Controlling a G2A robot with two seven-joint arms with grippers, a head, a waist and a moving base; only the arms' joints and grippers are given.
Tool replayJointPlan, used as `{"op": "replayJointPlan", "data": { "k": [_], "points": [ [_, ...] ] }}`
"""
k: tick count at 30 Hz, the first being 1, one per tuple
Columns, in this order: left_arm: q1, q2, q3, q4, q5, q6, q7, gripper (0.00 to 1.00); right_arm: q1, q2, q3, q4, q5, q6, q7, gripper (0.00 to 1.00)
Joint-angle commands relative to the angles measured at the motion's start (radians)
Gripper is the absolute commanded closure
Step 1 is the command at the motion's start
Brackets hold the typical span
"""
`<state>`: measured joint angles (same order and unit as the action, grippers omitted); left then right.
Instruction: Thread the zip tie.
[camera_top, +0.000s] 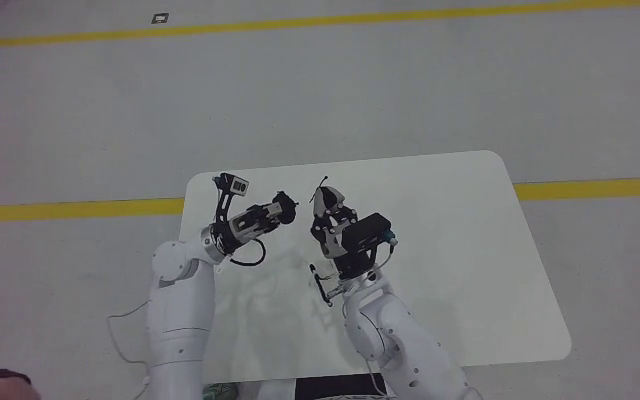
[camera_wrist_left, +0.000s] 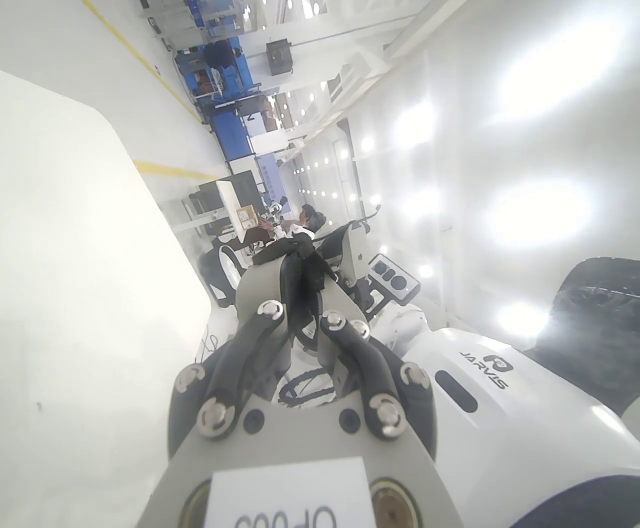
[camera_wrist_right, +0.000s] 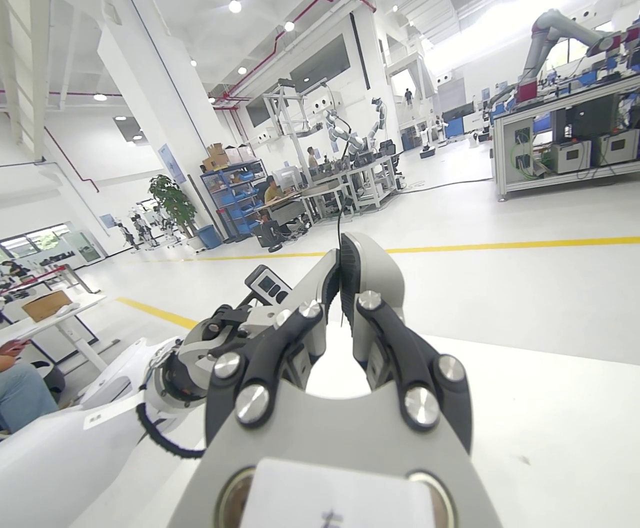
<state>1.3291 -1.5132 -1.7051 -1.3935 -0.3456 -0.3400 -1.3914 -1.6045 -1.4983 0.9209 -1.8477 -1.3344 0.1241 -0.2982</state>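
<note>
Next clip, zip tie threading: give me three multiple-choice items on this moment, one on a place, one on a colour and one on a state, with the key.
1. Where are the left gripper, which clamps a black piece, and the right gripper relative to the table? A above it; B beyond its far edge; C under it.
2. What colour is the zip tie? A white; B black; C yellow.
3. How is the right gripper? A wide open; B shut on nothing; C shut on the zip tie.
Key: 1 A, the top view shows both over the tabletop; 2 B, it is a thin black strip; 3 C, the strip sticks out between its closed fingertips.
</note>
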Motion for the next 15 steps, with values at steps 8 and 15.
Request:
{"op": "replayJointPlan", "data": {
  "k": [8, 15],
  "points": [
    [-0.006, -0.011, 0.0, 0.018, -0.031, 0.0, 0.001, 1.0, 0.005, -0.002, -0.005, -0.001, 0.01, 0.004, -0.016, 1.0],
    [-0.006, -0.011, 0.0, 0.018, -0.031, 0.0, 0.001, 1.0, 0.007, 0.0, -0.002, -0.006, -0.004, -0.004, -0.013, 1.0]
  ]
}}
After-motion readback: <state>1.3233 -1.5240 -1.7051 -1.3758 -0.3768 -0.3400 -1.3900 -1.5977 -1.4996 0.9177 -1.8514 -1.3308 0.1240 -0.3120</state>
